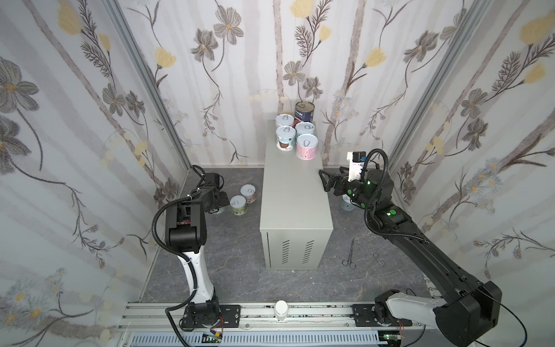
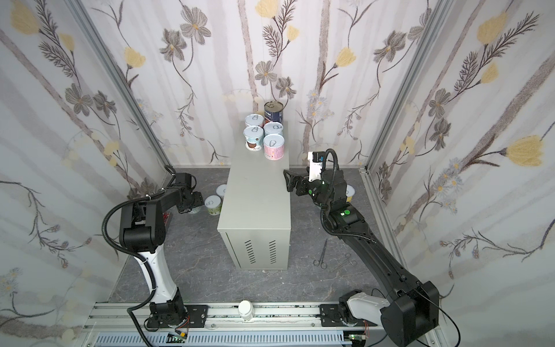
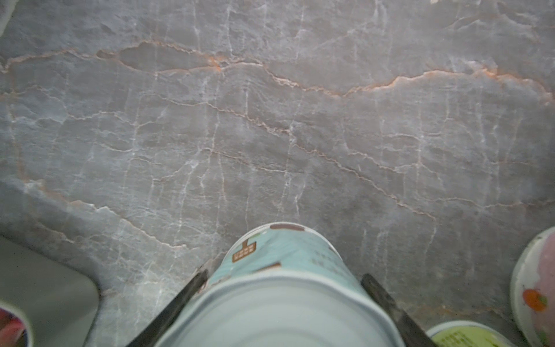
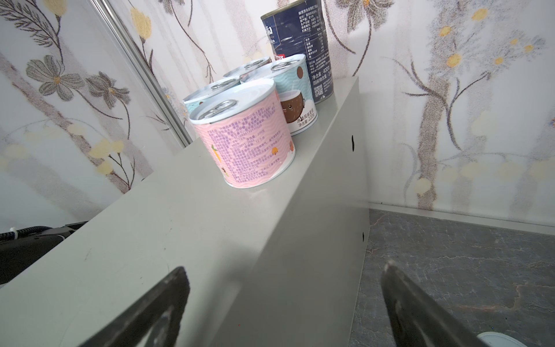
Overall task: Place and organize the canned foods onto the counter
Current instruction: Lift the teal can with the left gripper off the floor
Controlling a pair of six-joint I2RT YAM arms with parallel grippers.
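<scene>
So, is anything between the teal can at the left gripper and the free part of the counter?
At floor level, yes: a green can and a pink can stand between the teal can and the counter. The counter's near top is bare; lifted high, the path looks free.

left fingers [image 3: 192, 288] point down; right fingers [image 4: 163, 303] spread.
</scene>
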